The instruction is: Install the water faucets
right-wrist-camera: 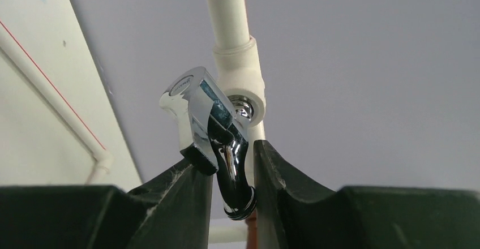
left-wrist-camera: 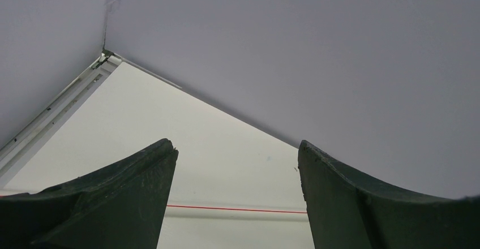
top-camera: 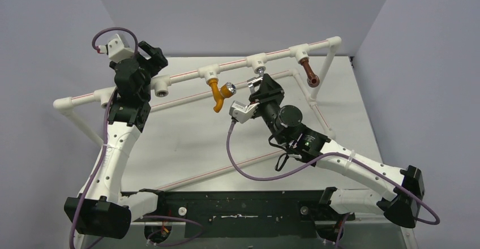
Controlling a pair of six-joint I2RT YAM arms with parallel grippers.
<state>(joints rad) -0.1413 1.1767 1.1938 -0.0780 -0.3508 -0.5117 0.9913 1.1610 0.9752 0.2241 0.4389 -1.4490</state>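
my right pincer [right-wrist-camera: 226,167] is clamped on the silver faucet [right-wrist-camera: 195,110] right at the white tee [right-wrist-camera: 240,71], orange faucet [top-camera: 217,99] just beside, left pincer [left-wrist-camera: 236,145] gaping wide

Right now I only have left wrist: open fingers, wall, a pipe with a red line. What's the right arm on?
Observer: The right gripper is closed on the silver faucet, with one finger on either side of its spout.
Operator: Where is that on the pipework?
Observer: At the white tee between the orange and brown faucets. I can't tell how far it is threaded in.
Operator: Other faucets, free ports?
Observer: The orange faucet and the brown faucet each hang from their own tees. One open tee sits beside the left gripper.
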